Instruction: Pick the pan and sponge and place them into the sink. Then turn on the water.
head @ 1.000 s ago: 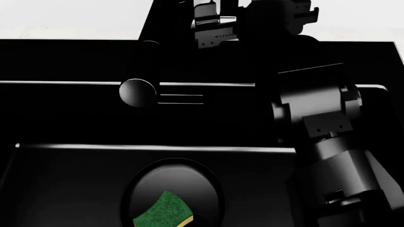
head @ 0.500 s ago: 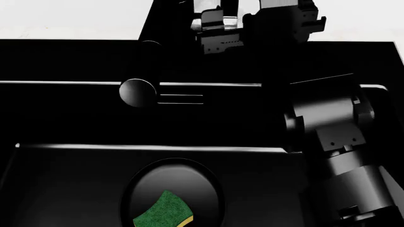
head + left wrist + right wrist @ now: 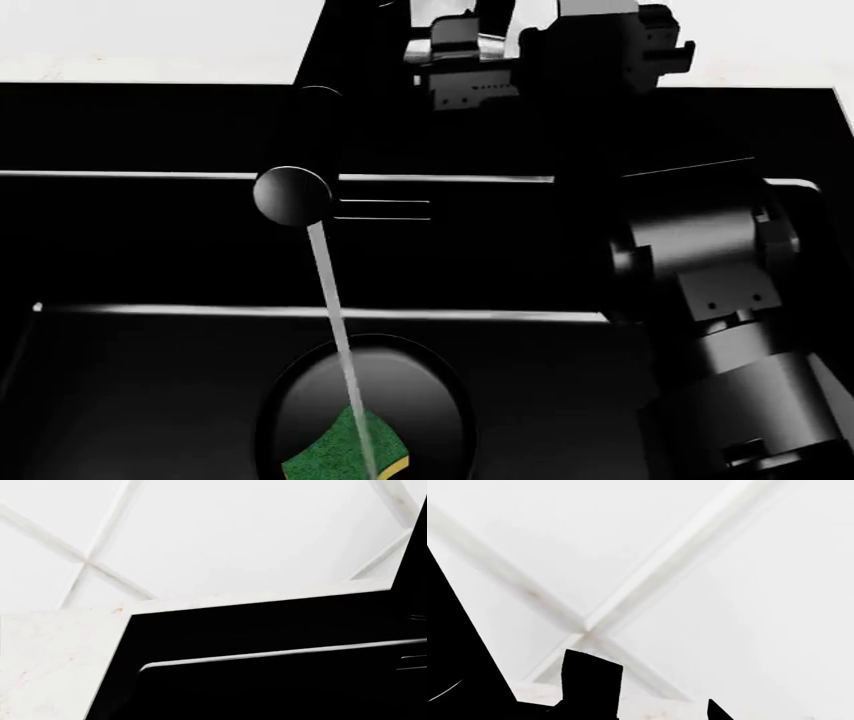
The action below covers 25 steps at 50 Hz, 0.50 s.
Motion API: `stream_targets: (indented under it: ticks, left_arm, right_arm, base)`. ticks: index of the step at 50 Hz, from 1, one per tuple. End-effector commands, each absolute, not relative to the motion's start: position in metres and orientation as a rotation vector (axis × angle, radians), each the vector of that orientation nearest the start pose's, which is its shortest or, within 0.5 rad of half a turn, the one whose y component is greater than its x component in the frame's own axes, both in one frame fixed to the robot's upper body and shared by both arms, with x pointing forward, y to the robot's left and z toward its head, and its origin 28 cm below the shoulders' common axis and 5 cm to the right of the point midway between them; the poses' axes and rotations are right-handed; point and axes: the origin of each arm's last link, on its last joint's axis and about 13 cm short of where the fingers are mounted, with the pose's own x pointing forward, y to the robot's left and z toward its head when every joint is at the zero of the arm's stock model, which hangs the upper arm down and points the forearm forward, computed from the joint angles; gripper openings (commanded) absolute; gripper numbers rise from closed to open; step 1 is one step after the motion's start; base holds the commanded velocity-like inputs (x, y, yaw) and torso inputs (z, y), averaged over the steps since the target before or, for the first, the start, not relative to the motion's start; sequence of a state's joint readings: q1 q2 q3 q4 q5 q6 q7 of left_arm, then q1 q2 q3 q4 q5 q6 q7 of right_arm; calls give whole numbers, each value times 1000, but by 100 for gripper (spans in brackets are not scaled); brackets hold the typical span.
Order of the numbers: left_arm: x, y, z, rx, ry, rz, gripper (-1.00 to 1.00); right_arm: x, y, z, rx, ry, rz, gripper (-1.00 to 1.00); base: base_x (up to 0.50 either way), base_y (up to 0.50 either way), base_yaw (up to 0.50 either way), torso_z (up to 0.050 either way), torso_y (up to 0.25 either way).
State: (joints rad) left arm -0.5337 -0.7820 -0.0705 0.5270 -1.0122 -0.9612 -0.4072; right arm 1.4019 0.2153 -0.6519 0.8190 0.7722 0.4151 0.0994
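The black sink [image 3: 160, 250] fills the head view. On its floor lies the round black pan [image 3: 414, 400], and the green and yellow sponge [image 3: 327, 455] rests inside it. A thin whitish stream of water [image 3: 334, 330] runs from the round faucet spout [image 3: 291, 193] down onto the sponge. My right gripper [image 3: 547, 50] is at the sink's back edge beside the faucet column [image 3: 318, 115]. In the right wrist view its dark fingertips [image 3: 590, 680] stand apart with nothing between them. The left wrist view shows the sink's rim [image 3: 267, 655], the counter and the wall.
White marbled counter [image 3: 53, 660] borders the sink's corner, and a white tiled wall [image 3: 694, 555] rises behind it. My right arm [image 3: 721, 300] reaches over the right side of the basin. A slotted overflow [image 3: 380, 208] sits beside the spout.
Water now streams from the spout, where none ran before. My right gripper and arm have shifted slightly to the right at the back edge.
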Motion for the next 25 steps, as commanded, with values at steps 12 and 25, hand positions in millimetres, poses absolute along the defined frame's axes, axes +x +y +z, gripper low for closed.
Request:
stream_targets:
  ticks: [12,25]
  left_arm:
    - [232,308,222,93,7,-3,100]
    - [232,309,221,90,10,0,100]
  right_arm:
    - [421,-116,264,13,18,51,100]
    - [420,-115,264,30,23,66,100]
  base:
    - [0,0,0,0,0]
    - [0,0,0,0,0]
